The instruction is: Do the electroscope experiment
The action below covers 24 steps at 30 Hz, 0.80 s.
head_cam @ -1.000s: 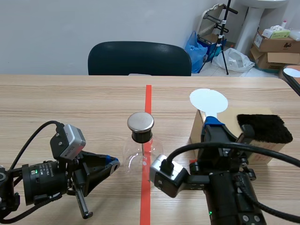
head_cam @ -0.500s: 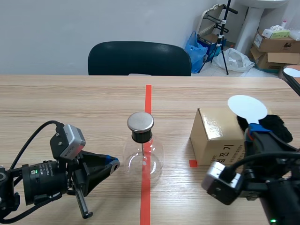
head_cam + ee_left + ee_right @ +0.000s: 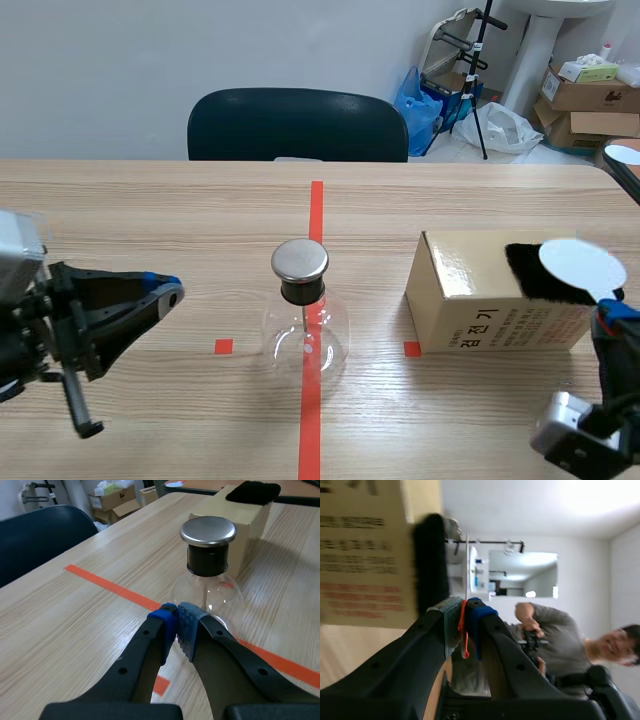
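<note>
Electroscope [image 3: 303, 315]: clear glass, metal-capped, upright on the red tape line.
Box [image 3: 480, 300]: just beside it (black fur [image 3: 535, 272] on top).
My left gripper [image 3: 175, 622]: pads pressed together, nothing between.
My right gripper [image 3: 462, 615]: pinching the white disc [image 3: 582, 265] by its orange handle.

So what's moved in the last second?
The right arm swung rightward away from the flask, carrying the white disc, still in its jaws, over to the black fur on the box. The left arm drew back leftward. Flask, box and fur stayed put.
</note>
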Available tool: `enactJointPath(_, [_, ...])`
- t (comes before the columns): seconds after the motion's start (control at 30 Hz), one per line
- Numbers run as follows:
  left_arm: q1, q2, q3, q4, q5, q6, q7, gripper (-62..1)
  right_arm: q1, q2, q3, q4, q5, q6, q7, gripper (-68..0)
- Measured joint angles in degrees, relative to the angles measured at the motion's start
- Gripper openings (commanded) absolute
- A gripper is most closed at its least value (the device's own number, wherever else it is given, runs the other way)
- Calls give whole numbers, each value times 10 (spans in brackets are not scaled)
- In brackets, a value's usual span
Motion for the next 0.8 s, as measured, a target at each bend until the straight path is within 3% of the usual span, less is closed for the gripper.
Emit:
enactJointPath(0.13, [95,0,-72,74,2,-53,3,-577,19,1,12,-32,1,1,6,-665])
enactJointPath(0.47, [250,4,-162,281,2,-54,60,-577,50,5,3,-86,8,0,14,-665])
enactJointPath(0.67, [285,30,-178,325,0,-54,97,-577,53,5,-21,-87,8,-1,14,-665])
enactJointPath(0.73, [285,36,-178,325,0,-54,104,-577,53,5,-29,-87,6,-1,-8,-665])
enactJointPath(0.8, [283,41,-178,325,-5,-54,113,-577,52,3,-32,-87,1,-1,-60,-665])
